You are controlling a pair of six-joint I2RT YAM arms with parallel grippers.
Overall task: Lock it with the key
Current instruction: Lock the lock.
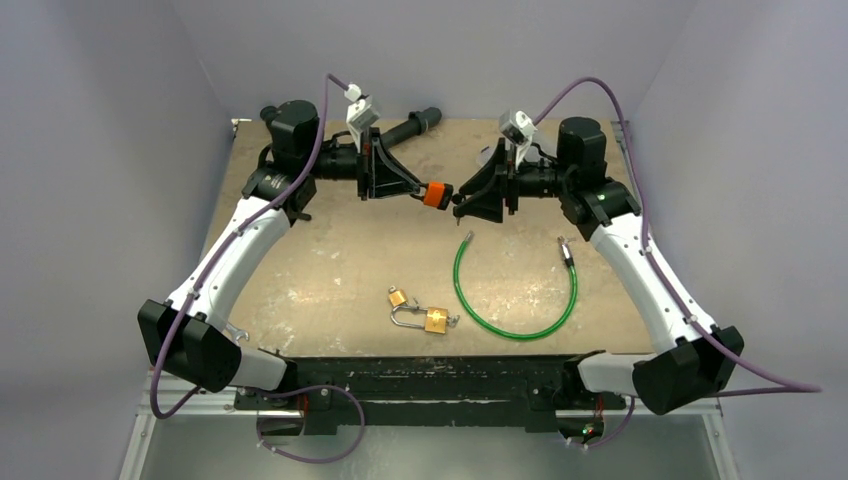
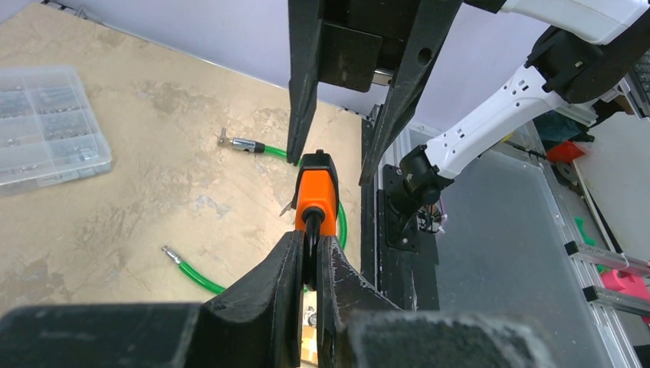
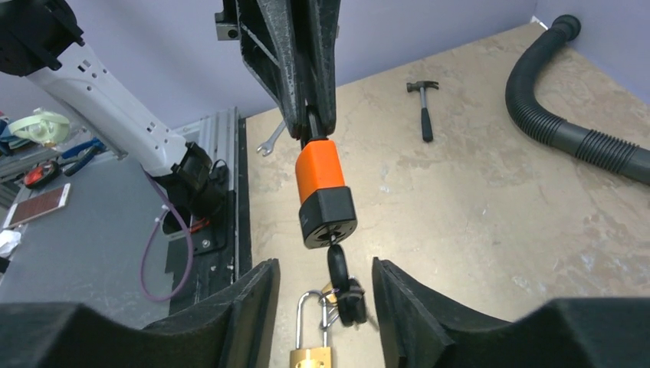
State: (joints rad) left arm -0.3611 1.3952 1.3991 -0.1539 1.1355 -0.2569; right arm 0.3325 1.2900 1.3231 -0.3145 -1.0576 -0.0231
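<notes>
Orange padlock [image 3: 325, 192] hangs by its shackle, clamped in the left gripper [image 2: 310, 241]. The key [image 3: 336, 265] sticks from its underside, between the right gripper's [image 1: 457, 204] parted fingers.

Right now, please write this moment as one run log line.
left gripper: shut on orange padlock | key: in keyhole | right gripper: open, fingers either side of key, not touching

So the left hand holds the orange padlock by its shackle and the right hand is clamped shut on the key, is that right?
Not quite: the right hand is open, its fingers either side of the key without touching it, as the right wrist view shows. The left hand does hold the orange padlock by its shackle.
</notes>
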